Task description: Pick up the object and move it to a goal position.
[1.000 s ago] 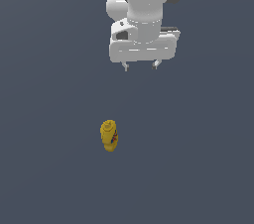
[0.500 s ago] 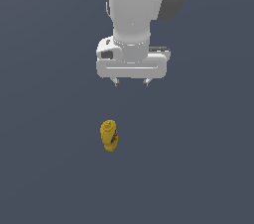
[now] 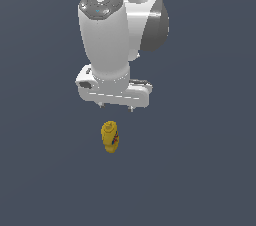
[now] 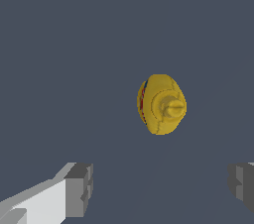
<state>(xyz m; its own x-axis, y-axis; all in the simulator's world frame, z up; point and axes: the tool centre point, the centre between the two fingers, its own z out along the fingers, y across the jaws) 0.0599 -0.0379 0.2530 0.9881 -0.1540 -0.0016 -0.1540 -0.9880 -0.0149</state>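
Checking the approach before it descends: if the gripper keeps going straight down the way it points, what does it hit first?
Probably the bare floor, not the bottle. The open gripper sits offset from it, though depth is unclear.

Bottle [image 3: 110,136] stands upright below the spread fingers [image 4: 79,189]; apart.

White rounded arm [image 3: 107,35], grey joints; pincer [image 3: 116,106] fingertips seemingly grey.

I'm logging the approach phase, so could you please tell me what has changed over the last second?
The arm has swung toward the camera and lowered, bringing the gripper close to the yellow bottle with its jaws open. Nothing has been grasped. The bottle has stayed upright in the same spot on the grey surface.
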